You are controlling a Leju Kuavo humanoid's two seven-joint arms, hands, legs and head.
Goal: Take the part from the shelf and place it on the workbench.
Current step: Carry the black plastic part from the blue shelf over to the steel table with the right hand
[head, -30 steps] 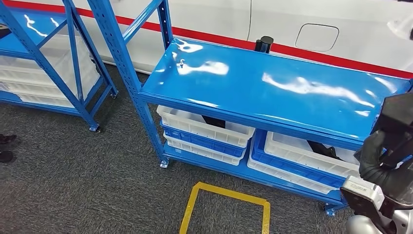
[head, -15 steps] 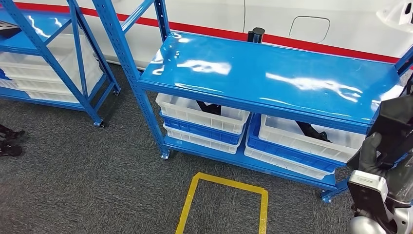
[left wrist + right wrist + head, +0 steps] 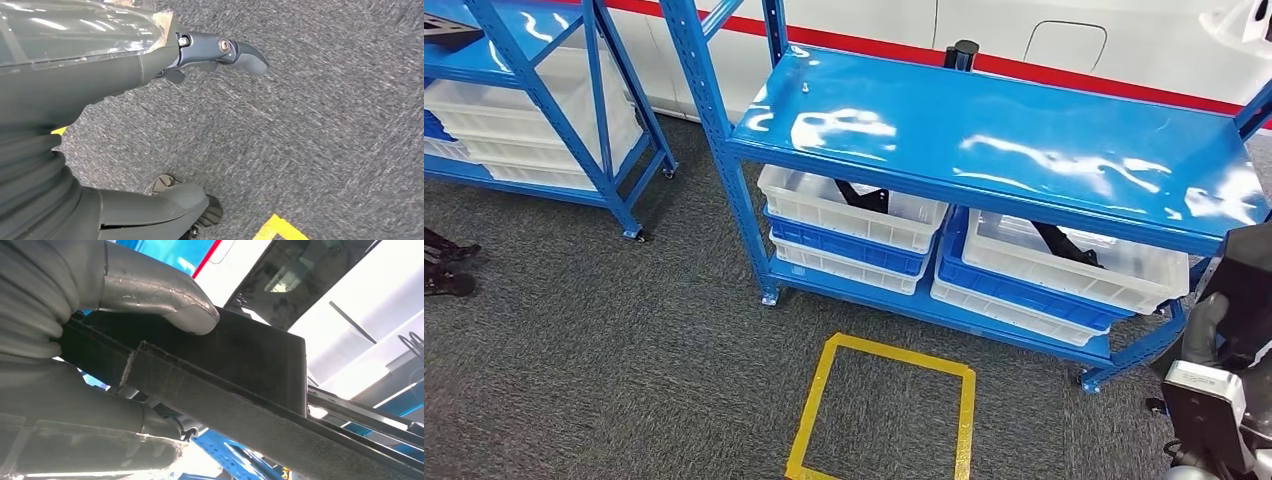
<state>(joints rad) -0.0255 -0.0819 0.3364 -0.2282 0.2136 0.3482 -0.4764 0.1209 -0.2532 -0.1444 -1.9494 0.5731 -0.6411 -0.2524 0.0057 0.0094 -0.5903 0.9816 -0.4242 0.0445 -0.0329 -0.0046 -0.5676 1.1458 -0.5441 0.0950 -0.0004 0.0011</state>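
step: carrying | right hand [image 3: 100, 340] grips black part [image 3: 240, 355] at robot's right side | left hand [image 3: 165, 125] hangs empty, fingers apparently apart | next: reach workbench, possibly blue-topped rack [image 3: 1024, 150], set part down

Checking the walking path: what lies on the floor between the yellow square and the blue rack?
Bare grey carpet lies between the yellow square and the blue rack, seen in the head view.

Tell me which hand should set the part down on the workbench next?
Right, probably. The right hand already grips the black part, thumb clamped over its top. The left hand hangs over the grey carpet, holding nothing.
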